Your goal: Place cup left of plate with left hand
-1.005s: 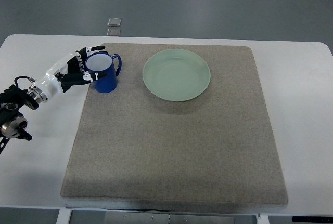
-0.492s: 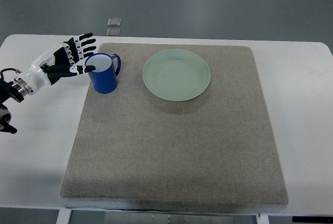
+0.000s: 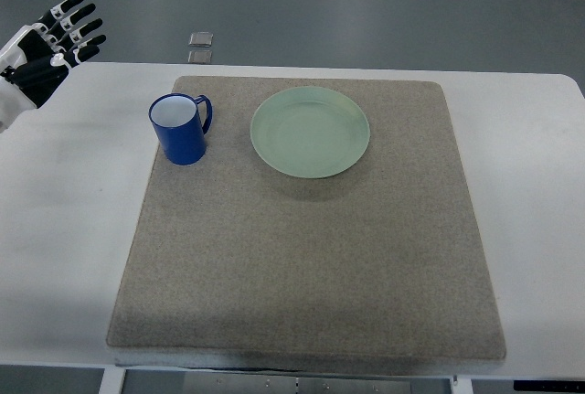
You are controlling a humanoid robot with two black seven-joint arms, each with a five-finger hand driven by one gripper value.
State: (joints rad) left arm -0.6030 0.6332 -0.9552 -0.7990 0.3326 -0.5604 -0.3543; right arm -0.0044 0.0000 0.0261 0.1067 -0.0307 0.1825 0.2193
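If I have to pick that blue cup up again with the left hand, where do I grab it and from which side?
Wrap the blue cup around its body from the left. It stands upright on the mat, its handle points right toward the plate, and its left wall is unobstructed. The left hand, open at the picture's upper left, would probably reach that side most directly.
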